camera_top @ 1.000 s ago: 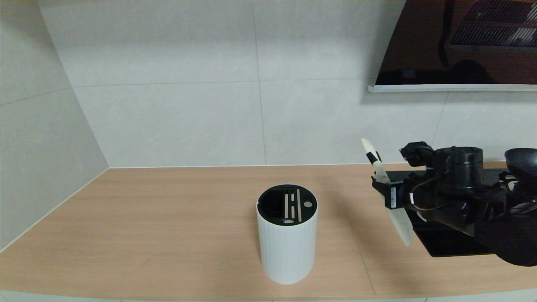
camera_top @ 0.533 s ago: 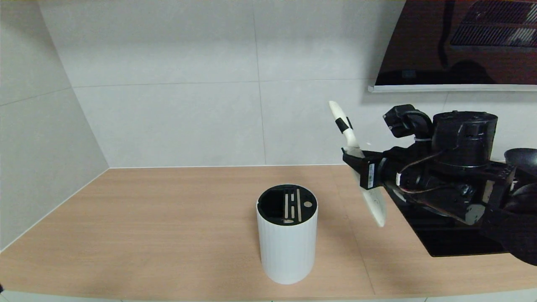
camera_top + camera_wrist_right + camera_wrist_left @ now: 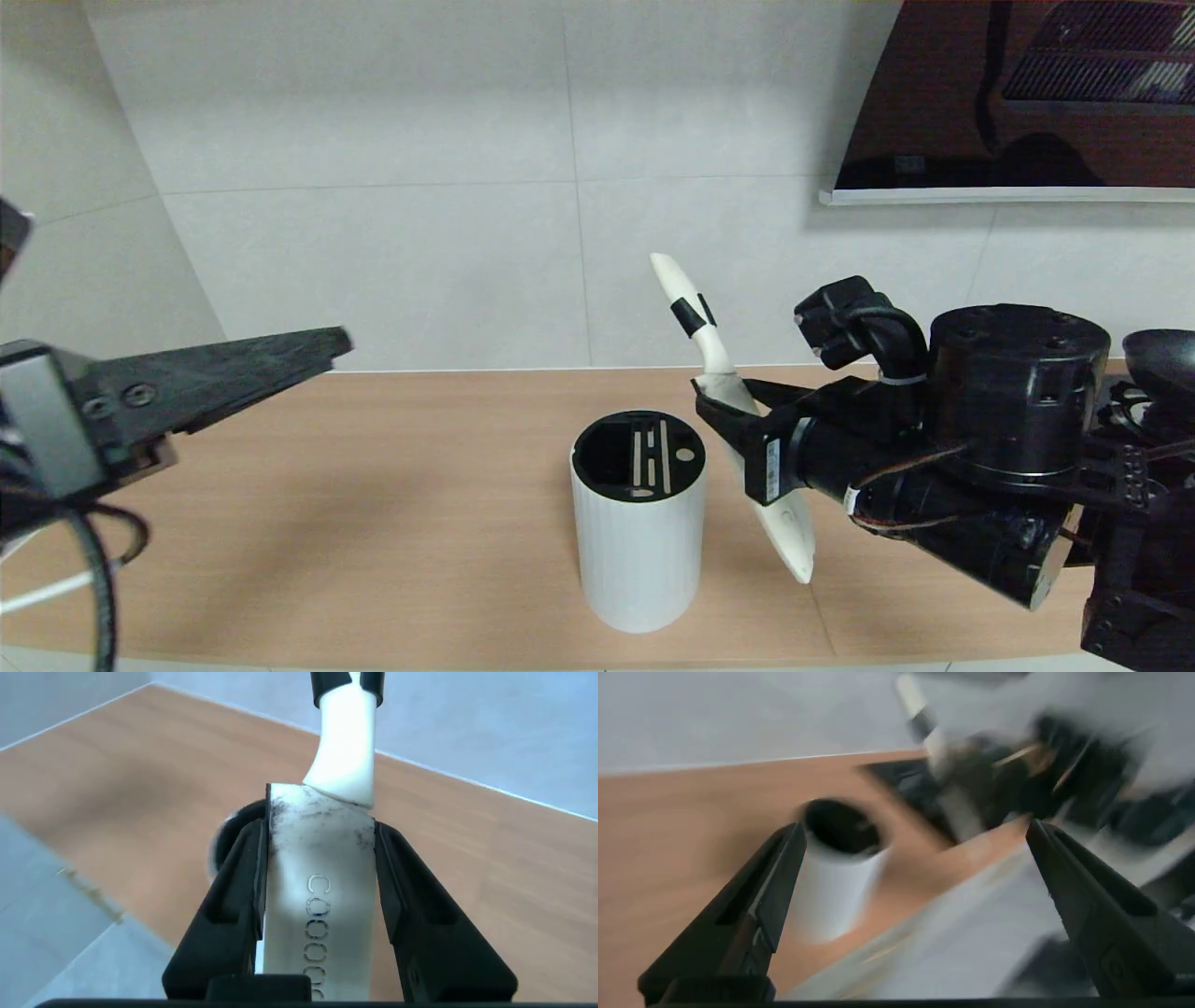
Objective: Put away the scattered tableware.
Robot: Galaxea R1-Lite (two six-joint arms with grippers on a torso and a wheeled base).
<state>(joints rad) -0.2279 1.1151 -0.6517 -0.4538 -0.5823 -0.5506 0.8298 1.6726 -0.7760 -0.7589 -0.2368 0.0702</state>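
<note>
A white cylindrical holder (image 3: 639,532) with a black slotted top stands on the wooden counter (image 3: 373,523). My right gripper (image 3: 733,420) is shut on a white knife (image 3: 714,359) with a black band on its handle. The knife hangs tilted just right of the holder, handle up and blade tip (image 3: 798,560) down beside the holder's wall. In the right wrist view the knife (image 3: 322,868) sits clamped between the fingers (image 3: 241,891), with the holder's rim (image 3: 227,838) behind it. My left gripper (image 3: 317,350) hovers open at the left, above the counter; its wrist view shows the holder (image 3: 836,873) between the spread fingers (image 3: 761,901).
A black cooktop (image 3: 990,546) lies on the counter at the right, with a dark pan (image 3: 1158,355) at the far right edge. A dark range hood (image 3: 1018,93) hangs on the tiled wall above it. Bare counter stretches to the holder's left.
My right arm has carried the knife leftward and up, close to the holder. The left gripper has come into the head view from the left.
</note>
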